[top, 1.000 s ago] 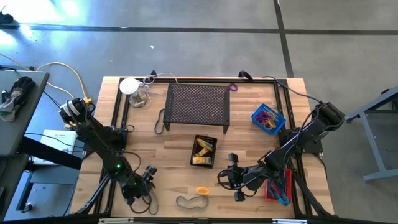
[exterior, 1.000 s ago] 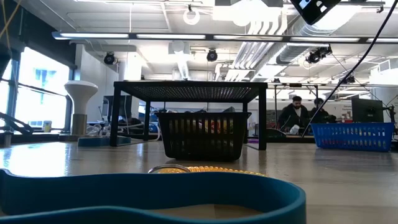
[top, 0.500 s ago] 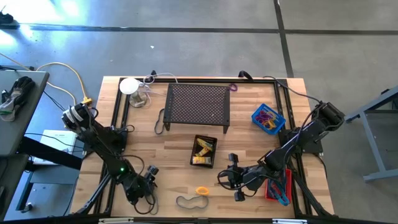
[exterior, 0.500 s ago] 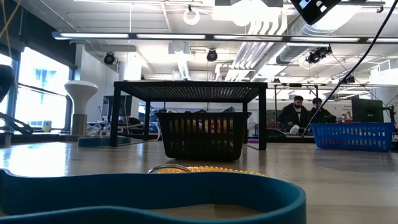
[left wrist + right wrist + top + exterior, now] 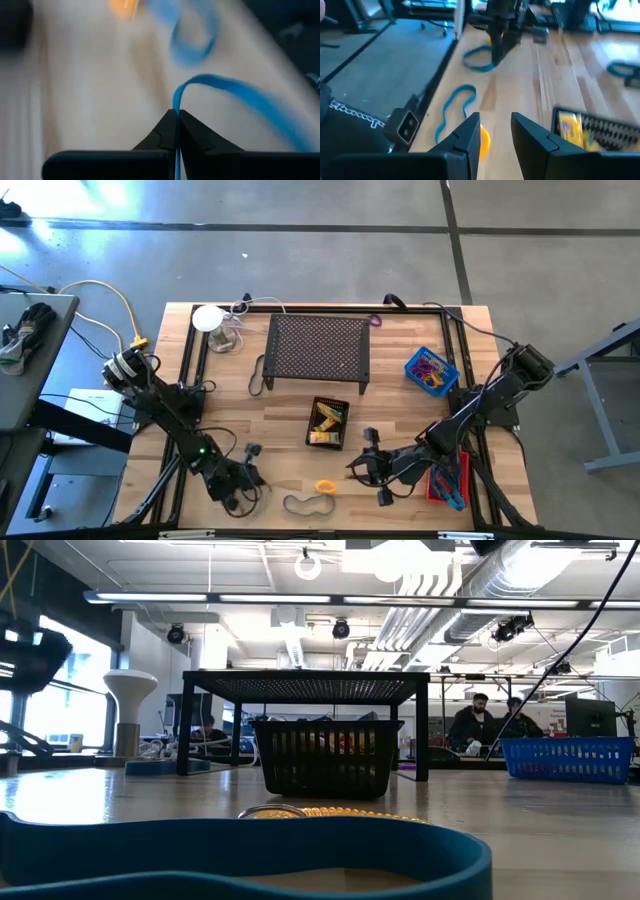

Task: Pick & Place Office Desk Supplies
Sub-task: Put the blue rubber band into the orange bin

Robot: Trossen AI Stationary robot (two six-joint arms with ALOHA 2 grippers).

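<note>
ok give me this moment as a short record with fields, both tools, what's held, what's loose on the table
left tool: shut on a thin blue rubber band loop, near the table's front left
right tool: jaws apart, empty, high over the wood near the front centre
loose items: orange ring; grey-blue rubber band loop beside it
black mesh basket: holds yellow rectangular packets
blue mesh basket: holds small coloured items
red mesh basket: at the front right
black perforated metal stand: at the back centre
</note>
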